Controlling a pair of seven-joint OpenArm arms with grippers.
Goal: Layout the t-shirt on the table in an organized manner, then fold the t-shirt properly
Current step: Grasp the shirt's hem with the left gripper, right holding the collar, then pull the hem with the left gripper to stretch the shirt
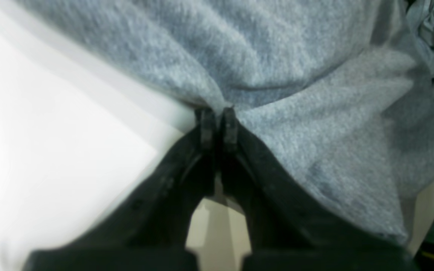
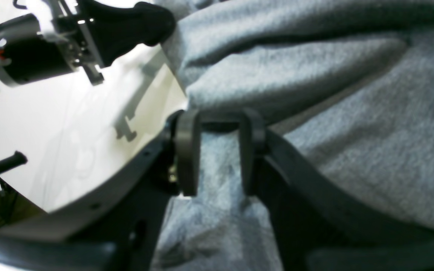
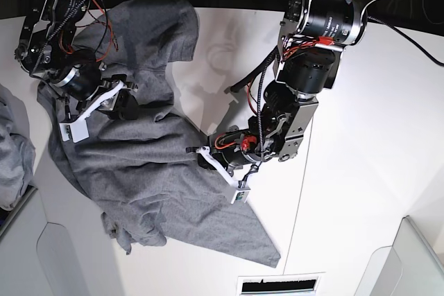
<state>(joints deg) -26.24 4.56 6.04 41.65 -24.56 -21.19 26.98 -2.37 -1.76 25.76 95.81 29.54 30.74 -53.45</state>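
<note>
The grey t-shirt (image 3: pixel 146 164) lies crumpled and skewed on the left half of the white table (image 3: pixel 361 136), one sleeve toward the far edge. My left gripper (image 3: pixel 196 152) is shut on the shirt's right edge; in the left wrist view its fingertips (image 1: pixel 217 124) pinch the cloth (image 1: pixel 315 143) just above the table (image 1: pixel 51 150). My right gripper (image 3: pixel 128 105) sits over the shirt's upper left part. In the right wrist view its fingers (image 2: pixel 187 150) stand apart with shirt cloth (image 2: pixel 315 75) lying between and beyond them. The left gripper's black tip (image 2: pixel 153 26) shows at the cloth's edge there.
A paler grey heap of cloth (image 3: pixel 14 150) lies at the table's left edge. A dark seam line (image 3: pixel 305 171) runs down the table to the right of the shirt. A vent slot (image 3: pixel 276 285) sits at the near edge.
</note>
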